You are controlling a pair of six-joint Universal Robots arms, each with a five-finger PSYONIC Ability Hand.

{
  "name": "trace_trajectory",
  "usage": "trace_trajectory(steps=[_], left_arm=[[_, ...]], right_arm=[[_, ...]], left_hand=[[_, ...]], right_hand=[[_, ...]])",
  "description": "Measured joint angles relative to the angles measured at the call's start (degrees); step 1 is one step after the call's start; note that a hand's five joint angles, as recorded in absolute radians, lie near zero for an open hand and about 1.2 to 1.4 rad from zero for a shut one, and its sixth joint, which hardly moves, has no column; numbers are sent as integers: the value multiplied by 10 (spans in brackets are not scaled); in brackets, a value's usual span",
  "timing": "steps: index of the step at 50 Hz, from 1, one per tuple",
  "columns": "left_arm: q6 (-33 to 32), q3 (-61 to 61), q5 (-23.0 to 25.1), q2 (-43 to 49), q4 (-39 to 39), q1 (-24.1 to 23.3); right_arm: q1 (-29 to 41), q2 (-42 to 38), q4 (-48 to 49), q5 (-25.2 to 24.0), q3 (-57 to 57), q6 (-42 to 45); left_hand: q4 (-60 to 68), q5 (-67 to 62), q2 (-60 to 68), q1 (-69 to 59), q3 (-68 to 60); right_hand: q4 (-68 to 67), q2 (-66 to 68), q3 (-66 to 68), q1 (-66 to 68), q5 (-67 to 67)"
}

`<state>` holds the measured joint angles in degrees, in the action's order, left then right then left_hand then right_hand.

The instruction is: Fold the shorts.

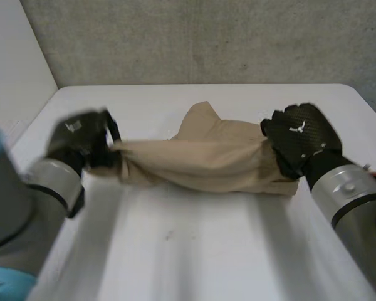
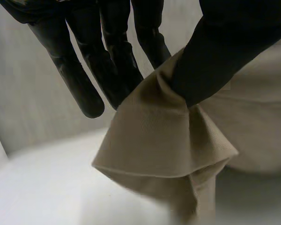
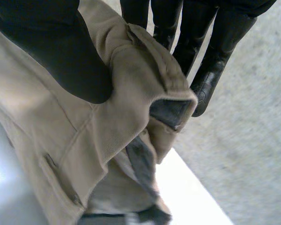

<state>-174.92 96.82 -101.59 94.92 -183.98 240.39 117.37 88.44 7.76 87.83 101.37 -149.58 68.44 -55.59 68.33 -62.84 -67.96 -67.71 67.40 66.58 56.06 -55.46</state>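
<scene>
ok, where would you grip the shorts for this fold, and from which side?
The two outer ends, each from its own side. The shorts form one long band, bunched at each end, so the ends give the most to pinch. The left hand pinches one end between thumb and fingers, the right hand the thick, seamed other end; both grips look sound.

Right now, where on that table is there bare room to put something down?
The widest bare patch of table lies on the robot's side of the shorts. A narrower strip runs between shorts and wall. The middle is crowded: left hand and right hand each pinch an end.
</scene>
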Motion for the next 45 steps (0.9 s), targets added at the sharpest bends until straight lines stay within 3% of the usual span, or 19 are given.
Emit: trace_trajectory(steps=[10,17,21,27,34,40,45], left_arm=[[-114,-20,38,-205,47,-7],[-126,-21,72,-249,69,-10],[-126,-14,78,-217,70,-9],[-145,-35,76,-76,62,-3],[-209,-173,67,85,22,20],[-238,-327,42,127,-36,36],[-240,-372,26,96,-83,34]], right_arm=[[-2,72,-151,0,-112,75],[-2,80,-210,-5,-159,74],[-2,45,-222,-8,-170,75],[-2,-70,-218,-8,-203,75],[-2,-164,-135,0,-280,62],[-2,-166,6,19,-342,32],[0,-123,80,27,-357,9]], left_hand=[[1,0,2,-13,-1],[2,0,3,-13,-1],[2,0,3,-13,-1],[3,0,3,-14,-1],[3,0,4,-16,-3],[3,0,4,-16,-3],[3,0,4,-16,-3]], right_hand=[[-4,0,0,0,0],[-6,0,0,0,0],[-6,0,0,0,0],[-6,0,0,0,0],[-8,0,0,0,0],[-8,0,0,0,0],[-8,0,0,0,0]])
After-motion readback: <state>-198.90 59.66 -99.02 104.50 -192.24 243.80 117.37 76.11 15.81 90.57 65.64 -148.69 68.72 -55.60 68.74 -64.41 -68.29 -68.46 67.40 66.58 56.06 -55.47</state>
